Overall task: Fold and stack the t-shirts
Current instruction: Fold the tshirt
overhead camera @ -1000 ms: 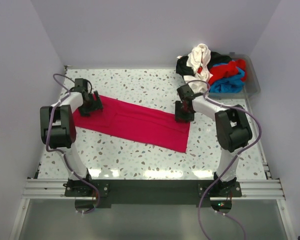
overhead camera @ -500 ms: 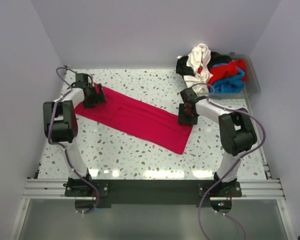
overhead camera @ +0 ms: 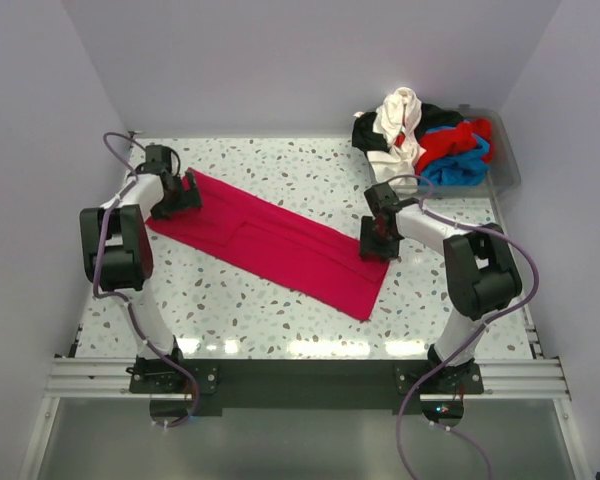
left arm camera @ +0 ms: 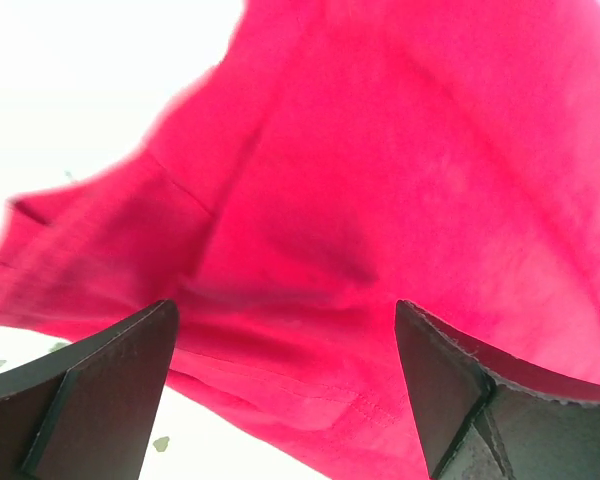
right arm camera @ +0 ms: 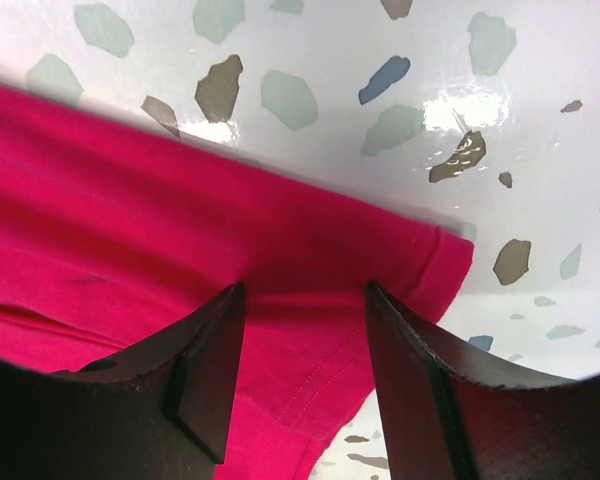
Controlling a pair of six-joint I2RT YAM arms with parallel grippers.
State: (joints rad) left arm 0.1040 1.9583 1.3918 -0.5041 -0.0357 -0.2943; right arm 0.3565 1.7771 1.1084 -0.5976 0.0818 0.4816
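Left gripper (left arm camera: 285,310): jaws wide, nothing between them, over the end of the crimson t-shirt (overhead camera: 280,245) nearest the left edge of the table (overhead camera: 280,160). Right gripper (right arm camera: 302,295) about half open, tips down on the shirt's hemmed corner, cloth flat between them – we see no pinch. Shirt lies flat on a diagonal, far-left to right-middle. The other t-shirts (overhead camera: 420,135) – cream, black, red, blue – are heaped in the grey bin (overhead camera: 508,170) at the far-right corner.

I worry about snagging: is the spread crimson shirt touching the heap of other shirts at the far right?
Apart. The top view shows bare speckled table between the crimson shirt and the heap.
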